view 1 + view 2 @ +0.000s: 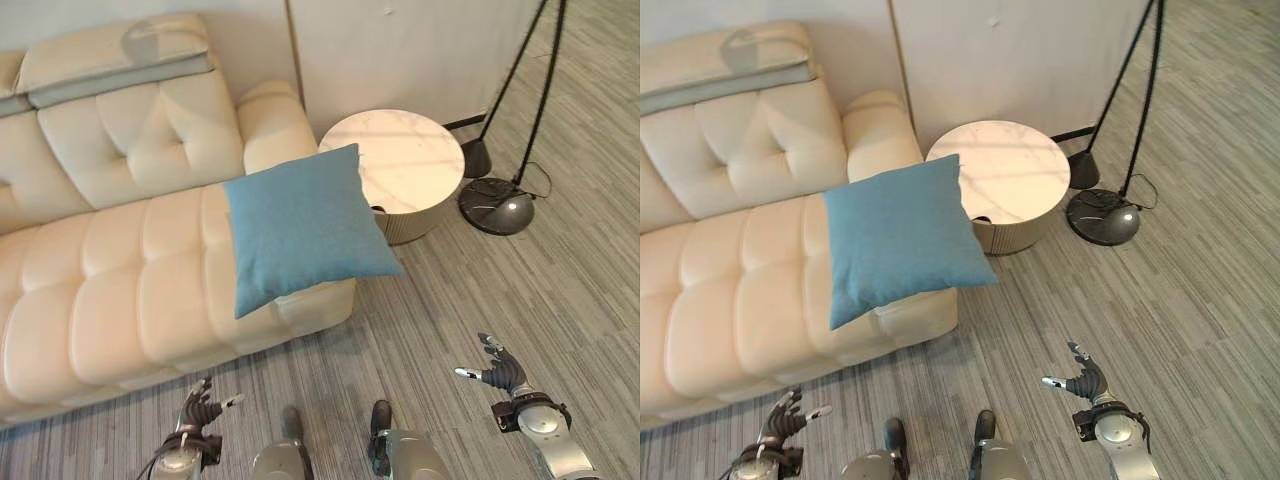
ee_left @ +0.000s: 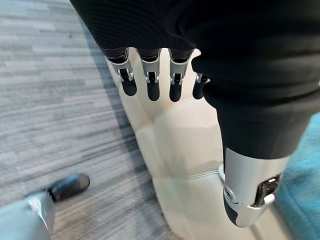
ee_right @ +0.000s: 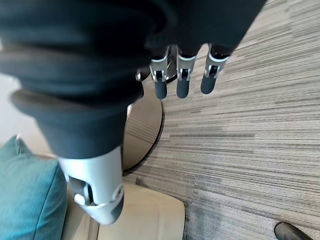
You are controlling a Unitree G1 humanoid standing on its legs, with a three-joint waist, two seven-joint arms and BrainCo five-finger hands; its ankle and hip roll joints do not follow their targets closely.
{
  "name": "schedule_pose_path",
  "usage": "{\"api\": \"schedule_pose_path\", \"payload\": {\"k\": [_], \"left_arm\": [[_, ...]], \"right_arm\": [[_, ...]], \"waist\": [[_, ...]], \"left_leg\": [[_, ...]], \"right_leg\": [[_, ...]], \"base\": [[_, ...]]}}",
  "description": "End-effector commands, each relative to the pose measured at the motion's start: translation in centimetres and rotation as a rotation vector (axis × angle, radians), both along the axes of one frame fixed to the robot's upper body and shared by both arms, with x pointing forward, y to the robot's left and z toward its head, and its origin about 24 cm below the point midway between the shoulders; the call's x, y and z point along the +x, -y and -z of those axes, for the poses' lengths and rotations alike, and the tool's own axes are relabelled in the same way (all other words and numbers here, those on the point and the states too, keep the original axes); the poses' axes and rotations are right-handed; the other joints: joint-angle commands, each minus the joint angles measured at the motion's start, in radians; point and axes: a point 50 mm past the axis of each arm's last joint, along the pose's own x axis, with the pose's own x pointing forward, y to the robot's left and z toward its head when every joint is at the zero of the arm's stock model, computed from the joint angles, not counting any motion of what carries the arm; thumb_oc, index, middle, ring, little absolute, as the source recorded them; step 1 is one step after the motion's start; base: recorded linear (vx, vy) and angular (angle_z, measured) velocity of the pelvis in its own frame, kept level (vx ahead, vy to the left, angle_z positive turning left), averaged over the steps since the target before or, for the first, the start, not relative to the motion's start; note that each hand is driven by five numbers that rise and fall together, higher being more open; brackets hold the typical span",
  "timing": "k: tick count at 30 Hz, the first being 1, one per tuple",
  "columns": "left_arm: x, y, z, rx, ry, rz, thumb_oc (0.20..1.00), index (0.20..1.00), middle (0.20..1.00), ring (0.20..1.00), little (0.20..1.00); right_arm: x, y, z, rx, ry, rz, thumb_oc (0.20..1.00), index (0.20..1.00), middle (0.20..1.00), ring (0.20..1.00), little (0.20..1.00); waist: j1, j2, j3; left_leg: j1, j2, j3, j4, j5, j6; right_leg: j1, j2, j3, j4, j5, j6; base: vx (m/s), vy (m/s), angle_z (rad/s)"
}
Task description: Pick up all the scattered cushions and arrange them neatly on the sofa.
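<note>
Both hands, left hand (image 1: 196, 408) and right hand (image 1: 499, 370), are open and empty; the cushion (image 1: 300, 226) at 12 o'clock looks soft and light, so I'd grab its overhanging corner.

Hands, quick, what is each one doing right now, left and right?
Left hand: open, fingers relaxed, holding nothing, low by the sofa front.
Right hand: open, empty, over the floor.
</note>
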Motion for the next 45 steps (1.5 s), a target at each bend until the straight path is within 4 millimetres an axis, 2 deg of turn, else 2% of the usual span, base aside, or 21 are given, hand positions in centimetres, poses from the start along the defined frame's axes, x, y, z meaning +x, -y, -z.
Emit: {"api": "schedule_pose_path", "payload": {"k": [1,4,6,8,11,15,16,18,19,22,25,27,32,36,39,40,41,42,43,44,45], "left_arm": [[-0.5,-1.4,-0.7,0.074,0.008,0.031,1.0,1.0,1.0,1.0,1.0],[-0.7,-1.6,-0.7,0.078,0.005,0.037,1.0,1.0,1.0,1.0,1.0],[-0.6,-1.8,-0.9,0.083,0.006,0.044,1.0,1.0,1.0,1.0,1.0],[0.1,-2.3,-1.5,0.108,0.025,0.049,1.0,1.0,1.0,1.0,1.0],[0.4,-2.6,-1.9,0.123,0.043,0.04,1.0,1.0,1.0,1.0,1.0],[0.4,-2.5,-1.8,0.116,0.045,0.032,1.0,1.0,1.0,1.0,1.0],[0.4,-2.4,-1.7,0.107,0.047,0.027,1.0,1.0,1.0,1.0,1.0],[0.6,-2.3,-1.8,0.107,0.056,0.035,1.0,1.0,1.0,1.0,1.0],[0.6,-2.4,-1.9,0.107,0.06,0.025,1.0,1.0,1.0,1.0,1.0],[1.1,-2.4,-2.3,0.103,0.09,0.019,1.0,1.0,1.0,1.0,1.0],[1.4,-2.5,-2.8,0.09,0.121,0.015,1.0,1.0,1.0,1.0,1.0],[1.5,-2.8,-3.1,0.093,0.133,0.002,1.0,1.0,1.0,1.0,1.0],[2.1,-3.0,-3.4,0.07,0.16,-0.03,1.0,1.0,1.0,1.0,1.0],[2.9,-3.2,-3.0,0.034,0.149,-0.088,1.0,1.0,1.0,1.0,1.0],[4.6,-2.8,-3.8,0.047,0.179,-0.045,1.0,1.0,1.0,1.0,1.0],[5.7,-2.5,-4.3,0.056,0.2,-0.019,1.0,1.0,1.0,1.0,1.0],[8.4,-1.8,-5.9,0.071,0.258,0.027,1.0,1.0,1.0,1.0,1.0],[8.5,-1.8,-5.9,0.071,0.259,0.026,1.0,1.0,1.0,1.0,1.0],[9.6,-1.6,-6.5,0.075,0.279,0.037,1.0,1.0,1.0,1.0,1.0],[12.4,-1.3,-8.5,0.103,0.332,0.054,1.0,1.0,1.0,1.0,1.0],[12.4,-1.4,-8.5,0.103,0.333,0.054,1.0,1.0,1.0,1.0,1.0]], "right_arm": [[-0.5,0.3,-0.7,-0.024,0.023,-0.036,1.0,1.0,1.0,1.0,1.0],[-0.3,-0.2,-0.8,-0.014,0.028,-0.055,1.0,1.0,1.0,1.0,1.0],[-0.2,-0.6,-0.8,0.003,0.033,-0.066,1.0,1.0,1.0,1.0,1.0],[0.4,-1.4,-1.1,0.013,0.054,-0.09,1.0,1.0,1.0,1.0,1.0],[0.7,-1.8,-1.4,0.026,0.08,-0.097,1.0,1.0,1.0,1.0,1.0],[1.0,-1.7,-1.6,0.026,0.083,-0.094,1.0,1.0,1.0,1.0,1.0],[1.0,-1.2,-1.7,0.018,0.087,-0.08,1.0,1.0,1.0,1.0,1.0],[0.7,-0.6,-1.7,0.016,0.089,-0.053,1.0,1.0,1.0,1.0,1.0],[0.5,-0.2,-1.9,0.009,0.095,-0.033,1.0,1.0,1.0,1.0,1.0],[0.6,0.6,-2.6,-0.014,0.125,-0.006,1.0,1.0,1.0,1.0,1.0],[1.2,1.7,-4.4,-0.047,0.199,0.013,1.0,1.0,1.0,1.0,1.0],[2.1,2.5,-6.6,-0.08,0.284,0.014,1.0,1.0,1.0,1.0,1.0],[4.0,2.2,-9.3,-0.072,0.394,-0.022,1.0,1.0,1.0,1.0,1.0],[6.8,-0.4,-10.6,0.0,0.429,-0.131,1.0,1.0,1.0,1.0,1.0],[8.5,-2.1,-11.1,0.043,0.442,-0.19,1.0,1.0,1.0,1.0,1.0],[9.4,-3.0,-11.3,0.068,0.444,-0.211,1.0,1.0,1.0,1.0,1.0],[11.6,-4.9,-12.2,0.103,0.465,-0.252,1.0,1.0,1.0,1.0,1.0],[11.6,-4.9,-12.2,0.103,0.466,-0.252,1.0,1.0,1.0,1.0,1.0],[12.6,-5.8,-12.7,0.117,0.471,-0.265,1.0,1.0,1.0,1.0,1.0],[15.0,-7.5,-14.1,0.115,0.482,-0.293,1.0,1.0,1.0,1.0,1.0],[15.1,-7.5,-14.1,0.116,0.483,-0.293,1.0,1.0,1.0,1.0,1.0]], "waist": [[-0.014,0.024,-0.029],[-0.001,0.012,-0.031],[0.008,0.004,-0.032],[0.005,-0.001,-0.019],[-0.01,0.006,0.003],[-0.031,0.005,0.016],[-0.052,-0.002,0.021],[-0.064,-0.01,0.017],[-0.066,-0.019,0.021],[-0.067,-0.022,0.011],[-0.072,-0.019,-0.013],[-0.072,-0.01,-0.03],[-0.065,0.001,-0.04],[-0.046,0.008,-0.039],[-0.038,0.012,-0.028],[-0.034,0.017,-0.015],[-0.027,0.025,0.017],[-0.028,0.023,0.014],[-0.024,0.031,0.023],[-0.018,0.038,0.037],[-0.018,0.038,0.038]], "left_leg": [[-0.043,0.008,-0.009,0.022,0.082,-0.001],[-0.054,-0.014,-0.031,0.063,0.054,0.012],[-0.039,-0.035,-0.033,0.079,0.015,0.04],[0.014,-0.077,-0.025,0.073,-0.029,0.09],[0.066,-0.097,-0.034,0.056,-0.052,0.115],[0.121,-0.118,-0.047,0.036,-0.074,0.112],[0.153,-0.139,-0.072,0.035,-0.099,0.108],[0.168,-0.153,-0.104,0.045,-0.122,0.099],[0.167,-0.155,-0.099,0.047,-0.121,0.096],[0.157,-0.146,-0.114,0.061,-0.117,0.08],[0.162,-0.137,-0.118,0.063,-0.12,0.066],[0.177,-0.126,-0.116,0.045,-0.116,0.056],[0.188,-0.121,-0.112,0.017,-0.109,0.05],[0.178,-0.124,-0.109,-0.01,-0.099,0.052],[0.157,-0.128,-0.109,-0.013,-0.094,0.054],[0.135,-0.131,-0.107,-0.012,-0.09,0.055],[0.076,-0.136,-0.105,-0.003,-0.079,0.056],[0.072,-0.137,-0.104,-0.004,-0.076,0.057],[0.047,-0.138,-0.101,0.0,-0.073,0.056],[0.002,-0.138,-0.094,0.004,-0.059,0.055],[0.001,-0.138,-0.094,0.005,-0.059,0.055]], "right_leg": [[0.151,-0.007,-0.028,-0.058,-0.059,0.104],[0.156,-0.031,-0.005,-0.033,-0.071,0.11],[0.142,-0.056,0.018,0.034,-0.074,0.118],[0.059,-0.089,0.057,0.234,-0.008,0.128],[-0.045,-0.061,0.1,0.378,0.022,0.12],[-0.096,-0.026,0.085,0.274,0.007,0.118],[-0.129,0.006,0.113,0.162,0.033,0.136],[-0.11,0.016,0.142,0.043,0.049,0.15],[-0.115,0.015,0.152,0.042,0.077,0.153],[-0.11,0.019,0.146,0.047,0.086,0.145],[-0.077,0.017,0.121,0.003,0.085,0.131],[-0.05,0.022,0.108,-0.022,0.081,0.127],[-0.025,0.028,0.1,-0.061,0.081,0.122],[-0.036,0.031,0.109,-0.083,0.092,0.123],[-0.06,0.029,0.118,-0.082,0.102,0.124],[-0.086,0.027,0.123,-0.078,0.111,0.126],[-0.143,0.022,0.136,-0.068,0.129,0.127],[-0.147,0.021,0.137,-0.069,0.131,0.127],[-0.174,0.019,0.143,-0.064,0.137,0.127],[-0.22,0.014,0.147,-0.056,0.15,0.126],[-0.221,0.014,0.147,-0.056,0.15,0.126]], "base": [[0.24,0.217,-0.37],[0.28,0.212,-0.66],[0.21,0.233,-0.45],[0.23,0.319,-0.37],[0.17,0.167,-0.09],[0.23,0.019,0.03],[0.29,-0.056,0.15],[0.3,-0.114,0.4],[0.18,-0.161,0.62],[0.13,-0.167,0.72],[0.16,-0.145,0.24],[0.14,-0.095,0.25],[0.04,-0.034,0.03],[-0.02,-0.001,-0.03],[-0.09,0.003,-0.05],[-0.25,0.031,-0.07],[-0.26,0.03,-0.07],[-0.24,0.035,-0.09],[-0.16,0.029,-0.11],[-0.15,0.03,-0.06],[-0.16,0.006,-0.05]]}}
